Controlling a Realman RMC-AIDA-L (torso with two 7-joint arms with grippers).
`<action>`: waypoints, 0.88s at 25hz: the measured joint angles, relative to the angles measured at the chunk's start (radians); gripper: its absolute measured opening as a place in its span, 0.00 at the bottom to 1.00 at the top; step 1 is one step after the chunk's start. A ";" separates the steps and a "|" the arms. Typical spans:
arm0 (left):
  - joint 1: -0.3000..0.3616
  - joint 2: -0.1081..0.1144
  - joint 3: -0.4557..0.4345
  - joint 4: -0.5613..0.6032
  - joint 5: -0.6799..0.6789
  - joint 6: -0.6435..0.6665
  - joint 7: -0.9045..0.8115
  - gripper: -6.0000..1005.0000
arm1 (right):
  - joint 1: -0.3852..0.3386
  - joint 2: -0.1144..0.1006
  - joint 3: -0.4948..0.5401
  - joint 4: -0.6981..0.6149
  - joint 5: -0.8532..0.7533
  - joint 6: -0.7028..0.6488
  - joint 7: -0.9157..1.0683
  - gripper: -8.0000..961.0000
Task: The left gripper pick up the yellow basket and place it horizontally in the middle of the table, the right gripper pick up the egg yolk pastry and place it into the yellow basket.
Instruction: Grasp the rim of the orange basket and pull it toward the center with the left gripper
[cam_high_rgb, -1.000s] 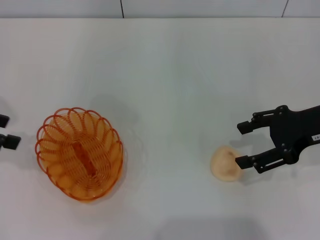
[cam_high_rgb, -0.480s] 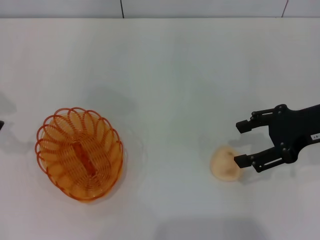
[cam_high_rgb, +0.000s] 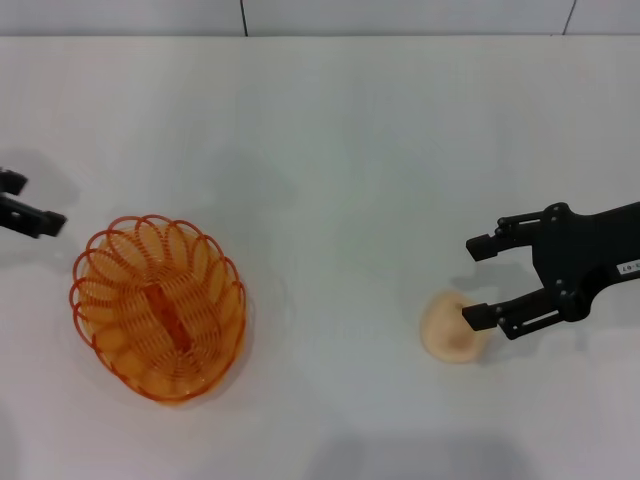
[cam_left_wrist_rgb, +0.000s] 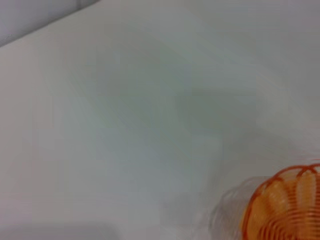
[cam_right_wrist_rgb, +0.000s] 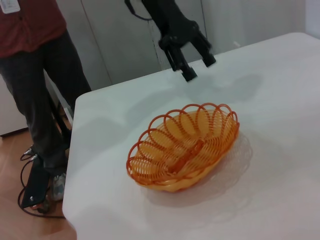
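Observation:
The yellow basket (cam_high_rgb: 158, 307) sits upright on the left part of the white table (cam_high_rgb: 330, 150); it also shows in the right wrist view (cam_right_wrist_rgb: 185, 147) and, as a rim only, in the left wrist view (cam_left_wrist_rgb: 285, 205). My left gripper (cam_high_rgb: 28, 203) hovers open at the far left, just beyond the basket's back-left rim and apart from it; the right wrist view shows the left gripper (cam_right_wrist_rgb: 199, 68) in the air behind the basket. The egg yolk pastry (cam_high_rgb: 448, 328) lies on the right. My right gripper (cam_high_rgb: 476, 282) is open, its near finger over the pastry's right edge.
A person in a red top (cam_right_wrist_rgb: 30, 65) stands past the table's left end. The table's left edge (cam_right_wrist_rgb: 70, 165) runs close to the basket. A wall line (cam_high_rgb: 320, 36) bounds the far side.
The left gripper has come back into view, now farther back and level with the basket's far rim. The right gripper has crept slightly left over the pastry. Basket and pastry have not moved.

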 joint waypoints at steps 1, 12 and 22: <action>-0.006 -0.006 0.011 -0.011 0.000 -0.011 0.000 0.88 | 0.002 0.000 0.000 0.001 0.000 0.000 0.000 0.88; -0.022 -0.060 0.095 -0.100 0.001 -0.098 0.005 0.88 | 0.008 0.000 -0.001 0.006 0.000 0.002 0.000 0.88; -0.023 -0.065 0.096 -0.115 -0.004 -0.116 0.010 0.88 | 0.008 0.000 -0.002 0.007 0.000 0.003 0.000 0.88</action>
